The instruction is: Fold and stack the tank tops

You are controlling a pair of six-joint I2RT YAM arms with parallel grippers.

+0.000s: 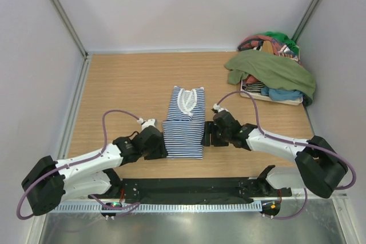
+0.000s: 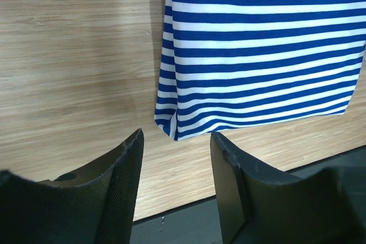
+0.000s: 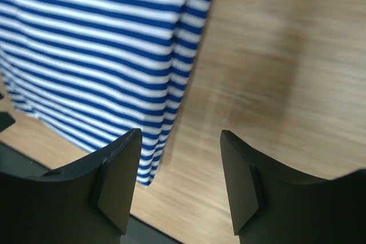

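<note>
**Striped top lies folded long, both tools parted at its near corners**

The striped tank top [image 1: 184, 124] lies in the middle of the wooden surface [image 1: 126, 84], folded lengthwise into a narrow panel with the white neckline at the far end and the hem already folded up to just below it, leaving a folded edge toward the arm bases. The left tool [image 1: 162, 144] sits low just beside the near-left corner. Its wrist view shows the jaws wide apart with nothing between them and the near corner just ahead. The right tool [image 1: 206, 134] stands just beside the right edge, equally wide and empty, with the folded edge running past its left finger [image 3: 117, 181].

The step in hand looks like the cross fold, bringing the near folded edge up to the neckline. To do it well, each tool should pinch its own near corner through all the layers, not just the top one. Both should then lift evenly, travel away from the bases together and lay the near folded edge square on the neck end. An uneven lift would likely skew the stripes or spill the lengthwise fold open.

The olive green top [image 1: 274, 70] is well apart at the far right, draped over a pile of clothes [image 1: 269, 44] in a white tray [image 1: 286, 101]. Nothing lies between the tools and the striped top. The black rail [image 1: 194, 188] runs close behind the near folded edge, and the purple cable [image 1: 240, 92] loops above the right arm, so low approaches have little room.
</note>
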